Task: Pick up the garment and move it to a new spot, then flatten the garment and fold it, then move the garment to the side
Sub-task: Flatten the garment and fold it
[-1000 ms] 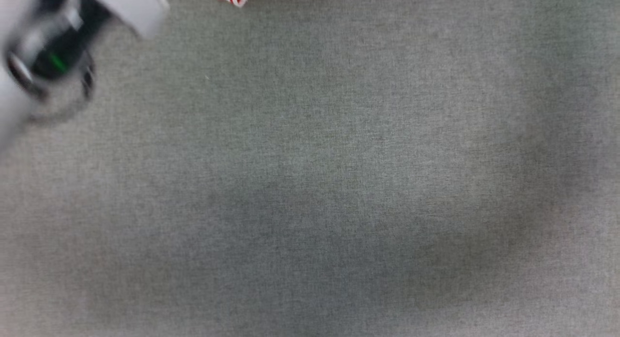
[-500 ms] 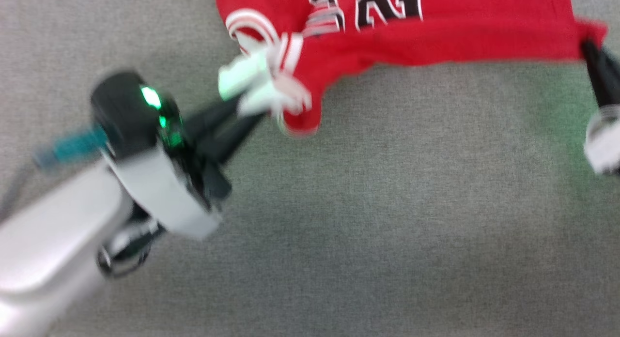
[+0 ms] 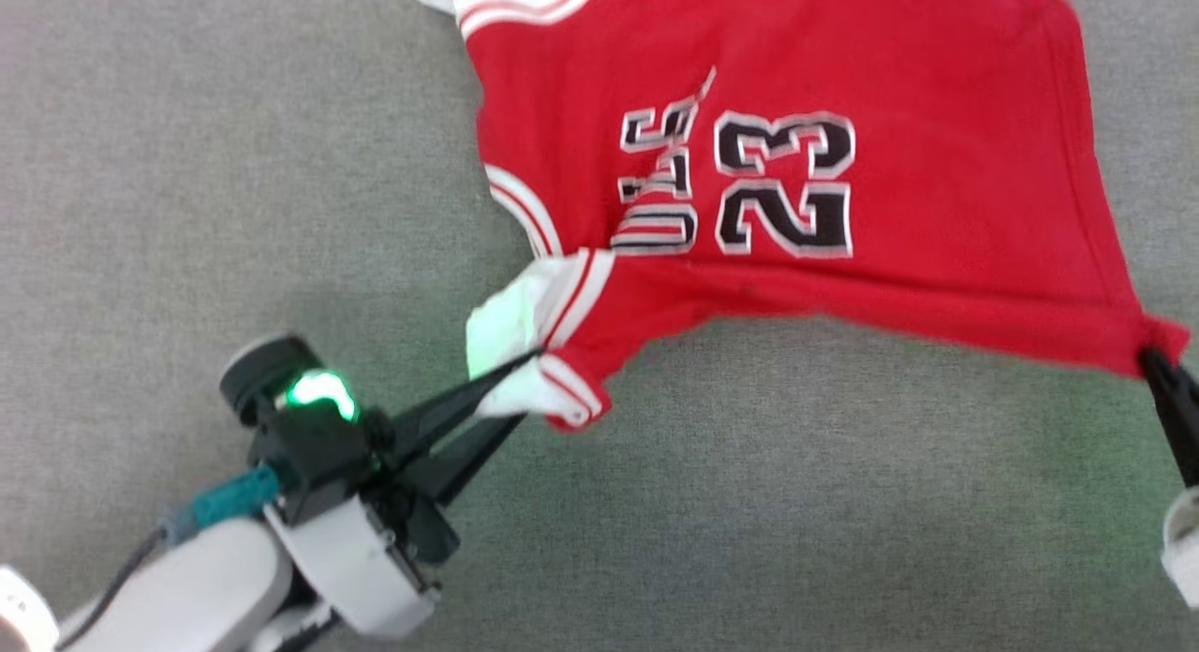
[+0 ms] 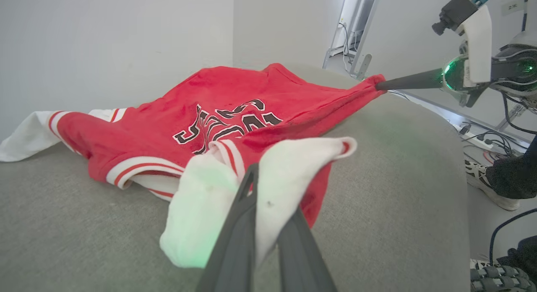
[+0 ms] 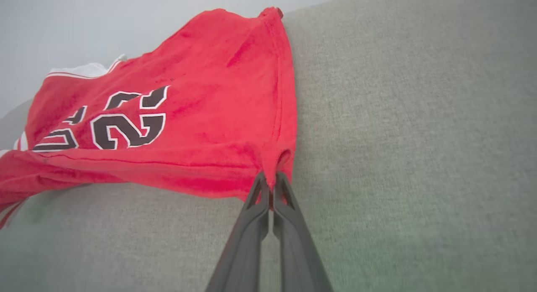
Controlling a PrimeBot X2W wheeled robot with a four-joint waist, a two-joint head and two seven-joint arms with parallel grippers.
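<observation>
The garment (image 3: 937,165), a red jersey with a black "23" and white sleeves, lies partly spread on the grey surface, its near edge lifted and stretched between both grippers. My left gripper (image 3: 525,376) is shut on the bunched white sleeve (image 3: 510,319) at the garment's left corner. In the left wrist view the left gripper (image 4: 262,187) pinches that sleeve (image 4: 289,170), which hides one fingertip. My right gripper (image 3: 1150,360) is shut on the red hem corner at the right edge. Up close, the right gripper (image 5: 268,182) clamps the garment (image 5: 209,95) there.
A grey fabric surface (image 3: 749,502) stretches around and in front of the garment. In the left wrist view it drops off at the right (image 4: 457,166), where floor cables (image 4: 482,136) and a person's shoe (image 4: 488,187) lie. White walls stand behind.
Both grippers have moved, bringing the garment further into the head camera's picture. Both grips have held, and the garment's near edge now runs stretched between them.
</observation>
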